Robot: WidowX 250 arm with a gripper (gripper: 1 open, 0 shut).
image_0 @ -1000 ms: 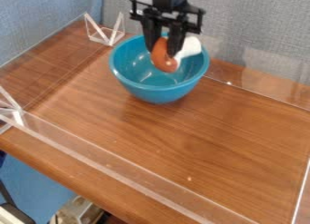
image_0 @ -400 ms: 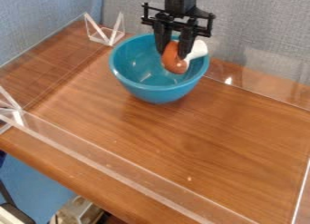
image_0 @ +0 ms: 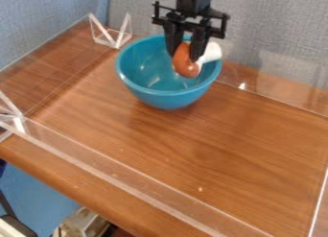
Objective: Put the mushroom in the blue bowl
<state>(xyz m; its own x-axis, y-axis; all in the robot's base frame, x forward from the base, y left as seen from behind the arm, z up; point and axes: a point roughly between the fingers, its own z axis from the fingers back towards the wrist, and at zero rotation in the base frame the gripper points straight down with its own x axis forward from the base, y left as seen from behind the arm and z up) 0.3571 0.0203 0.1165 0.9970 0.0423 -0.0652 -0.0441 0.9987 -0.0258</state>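
I have the gripper (image_0: 189,55) closed on the mushroom (image_0: 187,59), pointing straight down over the far side of the bowl (image_0: 167,76), the orange cap hanging inside the rim. The bowl sits at the back of the worktop (image_0: 179,145), near the rear clear wall (image_0: 275,82) and just right of the clear corner brace (image_0: 110,32). Wide bare wood lies in front. Since a second ago, the gripper shifted slightly right over the bowl.

Single view: high front corner, angled down (mid-range) at table (image_0: 193,145).
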